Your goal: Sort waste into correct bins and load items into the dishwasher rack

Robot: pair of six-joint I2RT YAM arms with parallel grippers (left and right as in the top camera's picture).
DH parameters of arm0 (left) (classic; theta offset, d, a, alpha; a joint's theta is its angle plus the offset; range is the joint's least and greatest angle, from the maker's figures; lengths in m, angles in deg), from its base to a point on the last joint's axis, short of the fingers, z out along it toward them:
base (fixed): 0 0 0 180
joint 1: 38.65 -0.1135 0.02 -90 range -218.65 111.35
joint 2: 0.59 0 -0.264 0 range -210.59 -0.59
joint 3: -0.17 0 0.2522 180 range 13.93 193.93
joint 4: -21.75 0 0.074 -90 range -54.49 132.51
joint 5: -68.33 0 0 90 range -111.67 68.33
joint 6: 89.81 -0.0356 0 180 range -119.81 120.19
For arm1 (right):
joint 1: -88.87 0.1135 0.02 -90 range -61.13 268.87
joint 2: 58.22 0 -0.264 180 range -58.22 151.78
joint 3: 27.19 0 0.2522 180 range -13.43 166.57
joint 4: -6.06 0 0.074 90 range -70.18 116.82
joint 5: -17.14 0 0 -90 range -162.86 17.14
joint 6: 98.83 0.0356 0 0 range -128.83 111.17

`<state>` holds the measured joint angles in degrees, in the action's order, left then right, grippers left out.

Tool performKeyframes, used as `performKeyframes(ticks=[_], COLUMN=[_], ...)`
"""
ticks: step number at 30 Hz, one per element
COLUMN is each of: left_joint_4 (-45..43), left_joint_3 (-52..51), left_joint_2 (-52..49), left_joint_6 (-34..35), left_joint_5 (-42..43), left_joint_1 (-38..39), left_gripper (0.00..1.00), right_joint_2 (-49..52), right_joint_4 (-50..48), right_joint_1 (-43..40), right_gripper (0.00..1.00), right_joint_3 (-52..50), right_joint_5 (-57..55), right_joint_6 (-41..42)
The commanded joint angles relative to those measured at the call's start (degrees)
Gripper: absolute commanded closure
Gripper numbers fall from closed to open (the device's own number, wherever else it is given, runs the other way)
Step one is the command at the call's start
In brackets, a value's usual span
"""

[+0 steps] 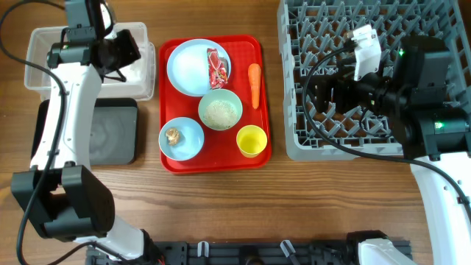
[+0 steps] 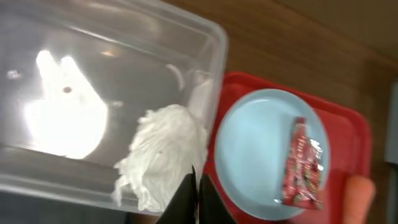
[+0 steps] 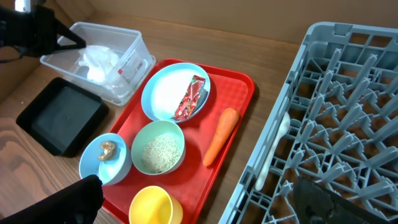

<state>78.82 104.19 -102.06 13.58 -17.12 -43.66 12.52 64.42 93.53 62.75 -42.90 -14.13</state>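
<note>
On the red tray (image 1: 213,158) are a pale-blue plate (image 1: 188,66) with the red-and-white wrapper (image 1: 216,68), a carrot (image 1: 255,85), a mint bowl of rice (image 1: 220,110), a blue bowl (image 1: 182,143) with a brown scrap (image 1: 173,135), and a yellow cup (image 1: 252,140). My left gripper (image 2: 196,186) is shut and empty over the right end of the clear tub (image 1: 44,55), which holds white crumpled paper (image 2: 165,149). The black tray (image 1: 110,132) lies in front of the tub. My right gripper (image 3: 208,205) is wide open and empty over the left part of the grey rack (image 1: 309,140).
A white stick-like piece (image 3: 273,152) lies in the rack's left edge row. The rack's upright pegs (image 3: 348,124) fill the right side. Bare wooden table (image 1: 294,206) runs along the front. The left arm (image 1: 66,132) reaches over the black tray.
</note>
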Motion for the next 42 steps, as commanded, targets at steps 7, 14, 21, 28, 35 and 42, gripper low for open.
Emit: performKeyframes(ticks=[7, 14, 21, 28, 35, 42], left_joint_4=[1.1, 2.2, 3.6, 4.0, -2.4, -2.0], left_joint_3=[0.1, 0.1, 0.0, 0.6, 1.0, 0.6], left_joint_2=[0.0, -0.3, -5.2, -6.8, -2.7, -5.6], left_joint_6=[3.6, -1.4, -1.2, 0.5, 0.5, 0.5], left_joint_5=[-16.5, -41.6, -56.8, -35.0, -12.6, -5.2], left_joint_1=[0.2, 7.1, 12.7, 11.3, 5.5, 7.2], left_gripper=[0.37, 0.26, 0.24, 0.02, 0.07, 0.08], right_joint_2=[0.2, 0.2, 0.2, 0.2, 0.2, 0.3], right_joint_4=[-0.1, -0.2, 0.0, 0.0, 0.7, 0.5], right_joint_1=[-0.2, -0.2, -0.2, -0.2, -0.2, -0.2], right_gripper=[0.0, 0.0, 0.0, 0.0, 0.0, 0.0], right_joint_3=[1.0, 1.0, 1.0, 1.0, 1.0, 1.0], right_joint_5=[-0.3, -0.3, -0.3, -0.3, -1.0, -1.7], right_joint_6=[-0.5, -0.6, -0.6, -0.6, -0.7, -0.7])
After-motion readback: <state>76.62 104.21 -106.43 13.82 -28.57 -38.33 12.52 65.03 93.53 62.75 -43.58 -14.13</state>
